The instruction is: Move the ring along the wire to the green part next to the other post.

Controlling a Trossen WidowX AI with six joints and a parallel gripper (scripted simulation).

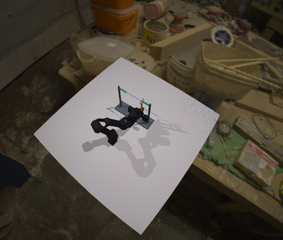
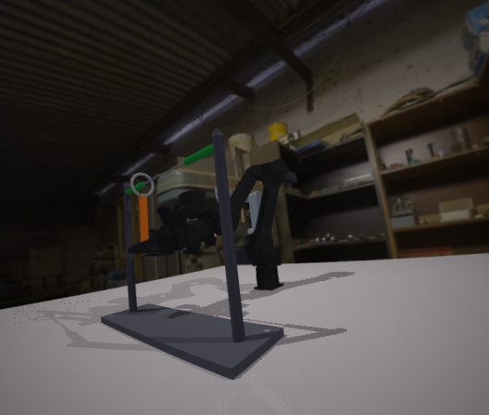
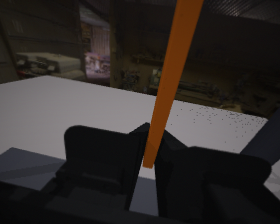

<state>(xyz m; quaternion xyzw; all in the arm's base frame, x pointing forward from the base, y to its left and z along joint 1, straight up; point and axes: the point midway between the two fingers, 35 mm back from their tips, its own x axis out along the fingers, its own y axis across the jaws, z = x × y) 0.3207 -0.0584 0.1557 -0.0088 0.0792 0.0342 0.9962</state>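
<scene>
Gripping orange handle (image 3: 167, 80): end effector (image 3: 148, 161), ring (image 2: 142, 183) seemingly over green.

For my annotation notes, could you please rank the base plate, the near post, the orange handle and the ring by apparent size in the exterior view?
1. Base plate, largest.
2. Near post; closeness to the camera enlarges it.
3. Orange handle, gripped near its lower end by the gripper.
4. Ring, smallest.
</scene>
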